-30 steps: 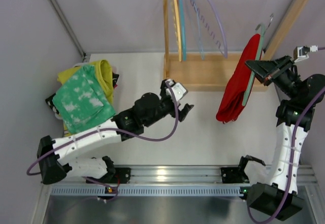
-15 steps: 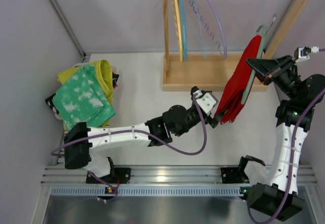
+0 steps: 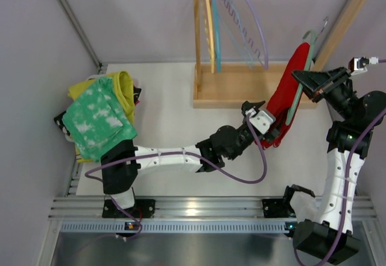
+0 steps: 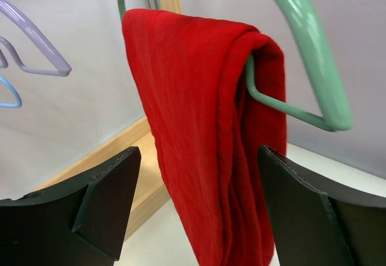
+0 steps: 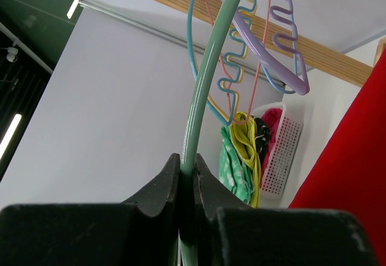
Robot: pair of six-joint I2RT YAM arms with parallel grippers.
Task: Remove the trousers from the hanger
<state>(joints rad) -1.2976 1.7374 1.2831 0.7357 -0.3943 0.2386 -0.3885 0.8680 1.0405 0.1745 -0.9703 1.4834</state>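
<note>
A second ago the left arm was folded near the pile at the left. Now it stretches across the counter (image 3: 175,115) to the right, and the left tool (image 3: 264,116) stands spread with the red trousers (image 4: 199,127) hanging between its fingers. The red trousers drape over the bar of the green hanger (image 5: 205,85), which the right tool (image 5: 186,163) pinches and holds up at the far right, as before. The green mottled trousers (image 3: 96,118) lie on the mustard-yellow trousers (image 3: 123,85) at the far left. The counter is white, a wooden rack (image 3: 241,85) stands on it at the far side, and the pale walls (image 3: 139,12) close it in.
</note>
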